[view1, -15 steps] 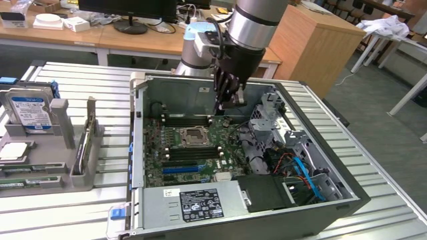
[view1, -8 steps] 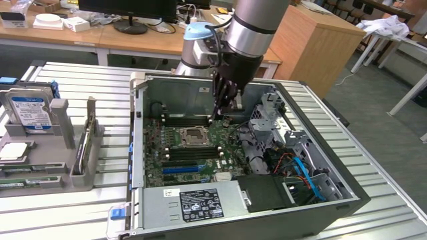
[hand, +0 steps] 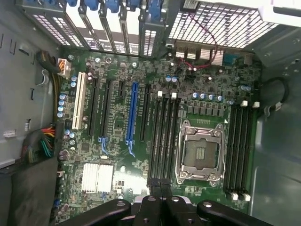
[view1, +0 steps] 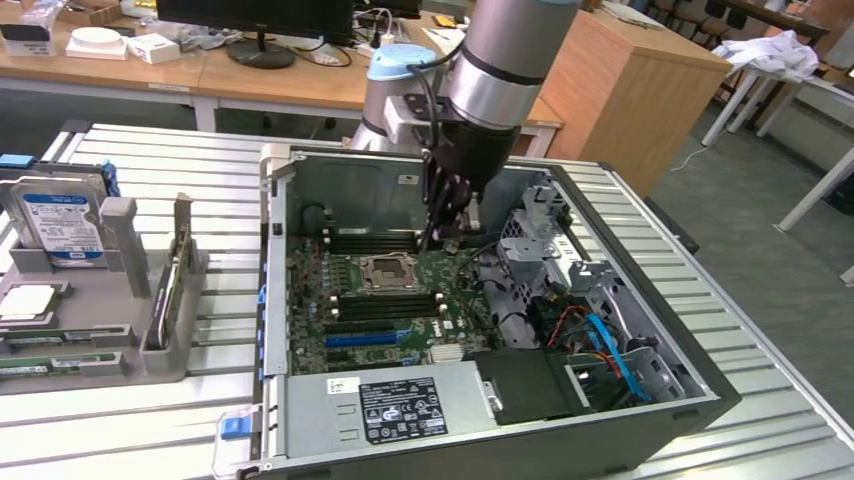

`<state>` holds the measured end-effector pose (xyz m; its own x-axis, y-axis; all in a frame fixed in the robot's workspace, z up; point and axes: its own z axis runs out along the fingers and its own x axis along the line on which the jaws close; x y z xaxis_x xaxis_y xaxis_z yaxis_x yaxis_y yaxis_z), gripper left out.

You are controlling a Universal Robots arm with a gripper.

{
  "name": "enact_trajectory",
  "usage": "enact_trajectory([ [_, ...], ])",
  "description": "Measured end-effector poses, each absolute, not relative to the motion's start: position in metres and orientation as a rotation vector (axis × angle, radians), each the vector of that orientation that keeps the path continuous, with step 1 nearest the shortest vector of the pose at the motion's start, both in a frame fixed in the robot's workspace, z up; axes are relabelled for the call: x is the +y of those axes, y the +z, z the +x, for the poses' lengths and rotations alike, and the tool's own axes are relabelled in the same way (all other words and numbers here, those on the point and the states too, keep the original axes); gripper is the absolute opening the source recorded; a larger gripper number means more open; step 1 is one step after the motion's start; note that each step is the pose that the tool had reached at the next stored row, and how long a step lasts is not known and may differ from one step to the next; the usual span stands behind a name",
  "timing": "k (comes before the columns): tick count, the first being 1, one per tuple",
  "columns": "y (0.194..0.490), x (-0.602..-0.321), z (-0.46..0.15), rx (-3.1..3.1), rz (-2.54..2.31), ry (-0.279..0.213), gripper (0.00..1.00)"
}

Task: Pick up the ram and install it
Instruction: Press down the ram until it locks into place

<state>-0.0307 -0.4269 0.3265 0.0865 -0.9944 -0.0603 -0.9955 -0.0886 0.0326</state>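
While the gripper (view1: 438, 238) hangs inside the PC case (view1: 287, 290) over the motherboard (hand: 117, 155), its fingers grip nothing. DIMM slots (hand: 162, 141) look empty; install not done.

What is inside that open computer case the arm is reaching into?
Inside the computer case lies a green motherboard with an empty processor socket, black memory slots and cables. The gripper hangs above the slots. The power supply covers whatever lies beneath it.

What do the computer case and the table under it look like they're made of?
Computer case: looks like painted or bare sheet metal, judging by its thin, flat grey walls with punched holes. Table: probably aluminium slats, going by the pale silvery ribbed strips with a dull sheen.
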Motion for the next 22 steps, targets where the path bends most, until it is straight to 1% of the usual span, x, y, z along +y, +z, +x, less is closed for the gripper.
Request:
enact_trajectory([
  [22,0.287,-0.427,-0.031,2.125,-2.312,0.08,0.1],
])
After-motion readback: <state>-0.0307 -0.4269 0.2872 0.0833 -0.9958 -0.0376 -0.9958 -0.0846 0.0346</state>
